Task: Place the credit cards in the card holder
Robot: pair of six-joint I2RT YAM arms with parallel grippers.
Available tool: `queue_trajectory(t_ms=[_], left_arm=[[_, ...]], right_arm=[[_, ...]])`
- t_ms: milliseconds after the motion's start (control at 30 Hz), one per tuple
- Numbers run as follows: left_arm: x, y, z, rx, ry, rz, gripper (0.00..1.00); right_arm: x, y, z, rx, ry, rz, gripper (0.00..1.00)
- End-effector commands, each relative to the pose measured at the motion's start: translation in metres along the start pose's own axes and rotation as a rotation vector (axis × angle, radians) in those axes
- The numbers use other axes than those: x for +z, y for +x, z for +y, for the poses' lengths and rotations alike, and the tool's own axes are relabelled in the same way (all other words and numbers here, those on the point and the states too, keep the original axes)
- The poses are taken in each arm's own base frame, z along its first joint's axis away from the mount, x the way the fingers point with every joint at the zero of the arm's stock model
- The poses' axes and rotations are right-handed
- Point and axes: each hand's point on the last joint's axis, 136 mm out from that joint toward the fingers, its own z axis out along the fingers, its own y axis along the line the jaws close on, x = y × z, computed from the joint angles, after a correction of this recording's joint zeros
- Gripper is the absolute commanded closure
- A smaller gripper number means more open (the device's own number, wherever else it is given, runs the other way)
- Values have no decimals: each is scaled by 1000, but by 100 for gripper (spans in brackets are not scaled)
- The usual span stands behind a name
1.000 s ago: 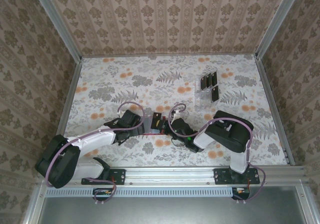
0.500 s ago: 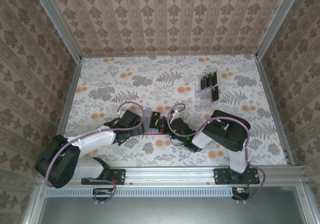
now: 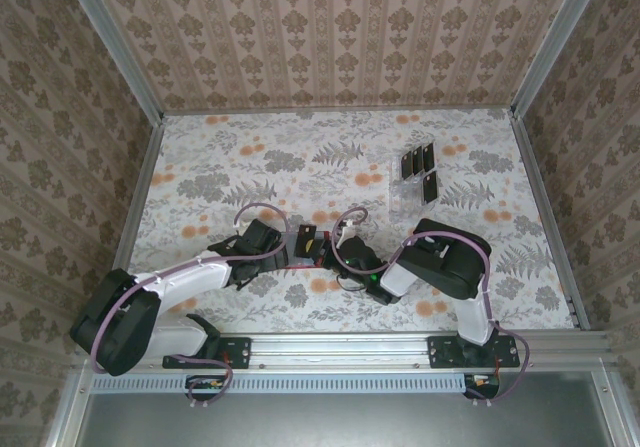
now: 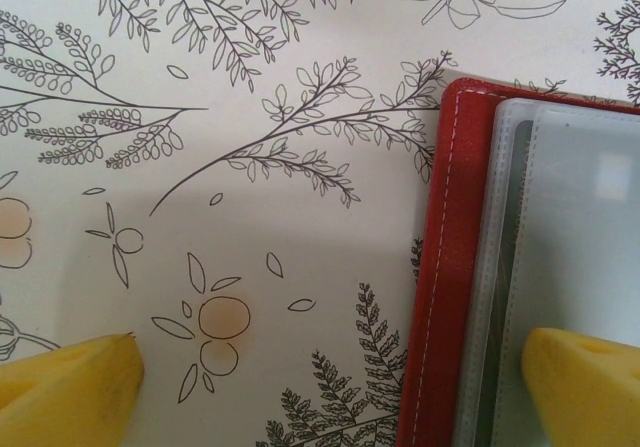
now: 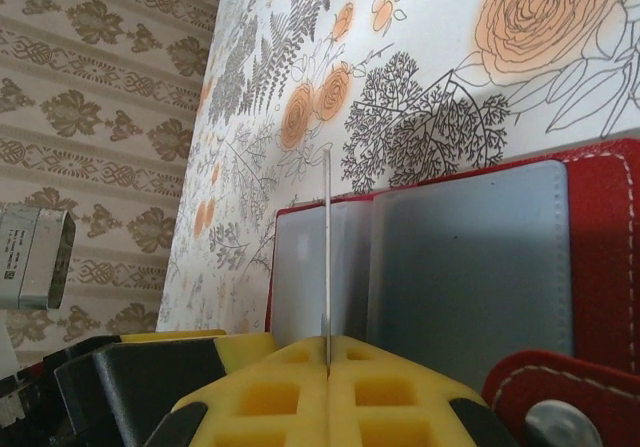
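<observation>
There are two arms, left arm and right arm, one red card holder, one clear rack far right bearing at least four black credit cards, plus one edge-on credit card.

card holder: red, open flat | credit cards: black, clustered, well apart

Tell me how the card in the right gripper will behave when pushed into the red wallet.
Likely stiff: the card stands dead straight out of the right gripper, unsupported. Probably light, being very thin edge-on. Pinched at one edge only, it may pivot if it catches on the glossy sleeves of the card holder.
</observation>
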Motion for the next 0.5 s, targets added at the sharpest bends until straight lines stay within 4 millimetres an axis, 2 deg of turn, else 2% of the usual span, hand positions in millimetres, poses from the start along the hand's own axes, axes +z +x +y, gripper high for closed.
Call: queue_trajectory(t_ms=[0,467], left_arm=[[2,28,29,23,-109,86,0],[3,28,30,24,-112,87,0]], right_arm=[[2,8,6,17,-35,26,100],[-4,24,-14,44,23,91,100]])
